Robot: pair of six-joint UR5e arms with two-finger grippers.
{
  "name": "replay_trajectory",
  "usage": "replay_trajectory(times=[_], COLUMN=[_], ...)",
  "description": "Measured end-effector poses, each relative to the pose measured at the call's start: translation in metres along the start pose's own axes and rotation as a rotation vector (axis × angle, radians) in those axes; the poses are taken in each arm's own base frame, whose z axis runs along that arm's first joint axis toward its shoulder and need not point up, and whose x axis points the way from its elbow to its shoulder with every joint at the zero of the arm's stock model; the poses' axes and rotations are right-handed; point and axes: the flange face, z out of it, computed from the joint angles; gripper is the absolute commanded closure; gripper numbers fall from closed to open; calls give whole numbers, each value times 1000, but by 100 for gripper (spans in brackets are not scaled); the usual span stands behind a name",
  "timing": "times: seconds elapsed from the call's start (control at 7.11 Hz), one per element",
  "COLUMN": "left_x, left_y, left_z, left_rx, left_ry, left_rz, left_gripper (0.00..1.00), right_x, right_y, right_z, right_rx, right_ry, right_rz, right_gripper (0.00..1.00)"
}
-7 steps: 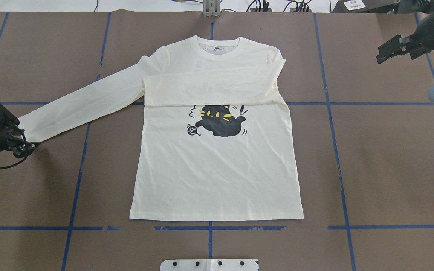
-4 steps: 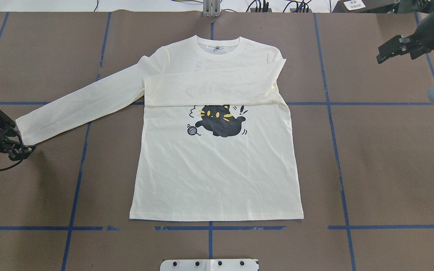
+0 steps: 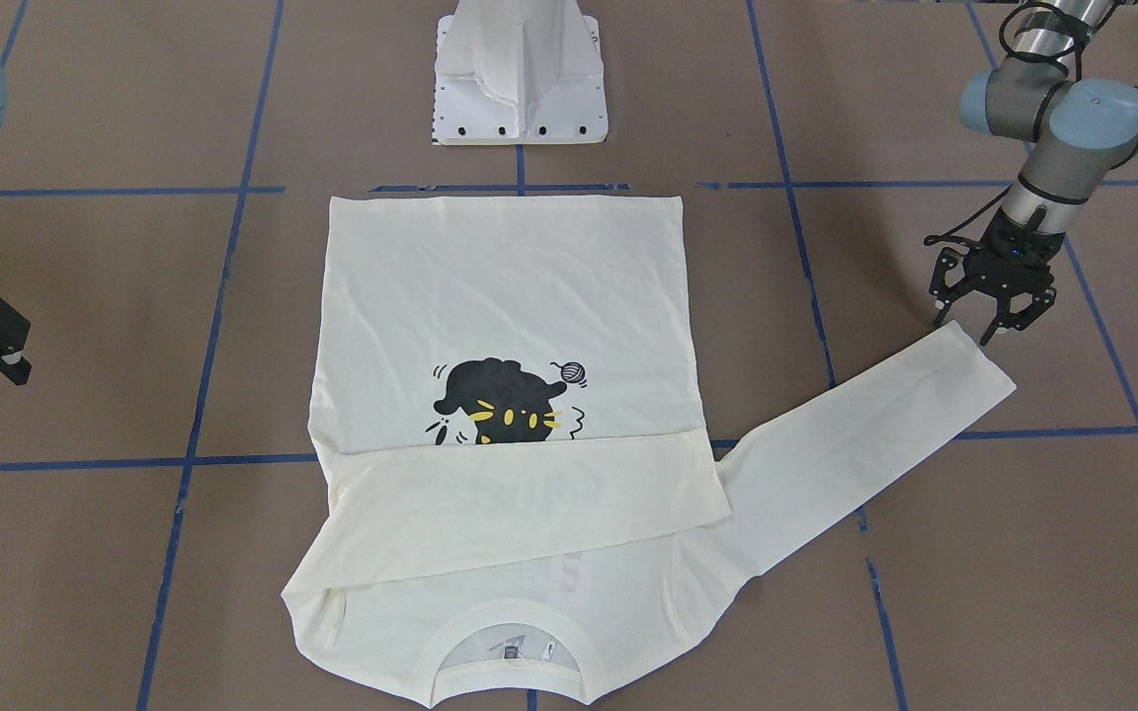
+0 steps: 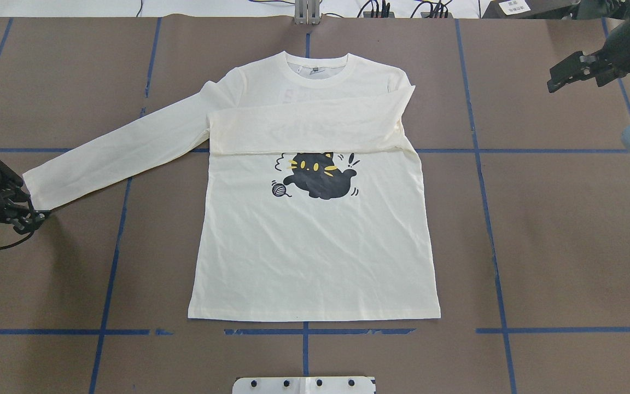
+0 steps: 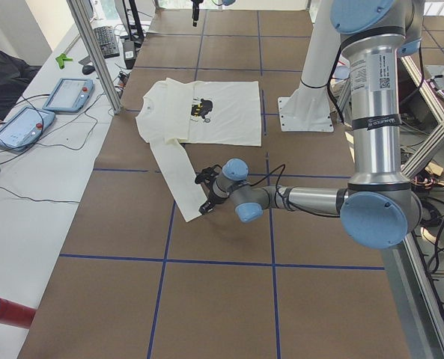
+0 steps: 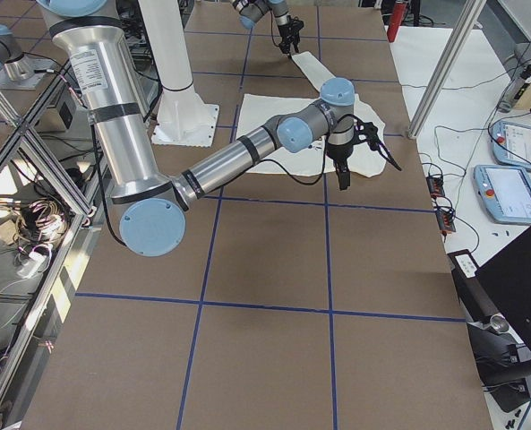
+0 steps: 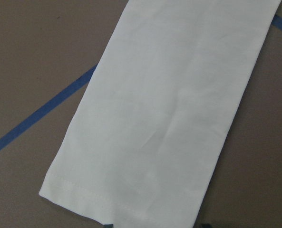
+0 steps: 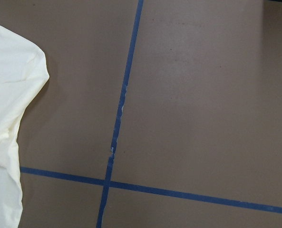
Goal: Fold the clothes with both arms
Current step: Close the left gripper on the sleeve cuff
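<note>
At the table's point(image 4: 566, 246) near edge stands the white base point(image 4: 304, 384). Just beyond it the shirt point(image 4: 315, 262) lies flat mid-table, print side up, hem toward the near edge. Past the cat print point(image 4: 318, 176), one sleeve point(image 4: 309, 126) is folded across the chest and covers the print's top. The other sleeve runs out toward the left edge, where the left gripper point(image 3: 971, 326) is spread wide at the cuff point(image 7: 117, 190), holding nothing; whether it touches the cloth I cannot tell. The collar point(image 4: 318, 68) points to the far edge. Over the far right corner hangs the right gripper point(image 4: 558, 74), parted and empty, well apart from the shirt.
</note>
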Motion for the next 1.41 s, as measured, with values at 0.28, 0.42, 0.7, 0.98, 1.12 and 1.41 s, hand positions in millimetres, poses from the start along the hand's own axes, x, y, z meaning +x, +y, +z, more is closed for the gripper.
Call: replay_trajectory(times=[0.28,0.42,0.7,0.98,1.12,1.41], left_x=[1,1,1,4,5,-2], left_y=[-1,-1,-3,-11,-22,-77], left_z=[0,1,-1,-5,-10,-27], left_rx=[1,1,5,23,45,144], left_ry=[1,1,2,6,8,-1], left_rz=[-1,-2,-2,5,4,-17], left_gripper=[100,100,100,100,100,100], right_x=[0,1,2,6,11,27], right_y=[0,0,1,3,7,14], right_z=[0,1,2,6,9,11], right_rx=[0,-1,-3,-13,-22,-33], right_ry=[1,2,3,5,8,18], right_rz=[1,1,2,4,7,25], right_gripper=[0,0,0,0,0,0])
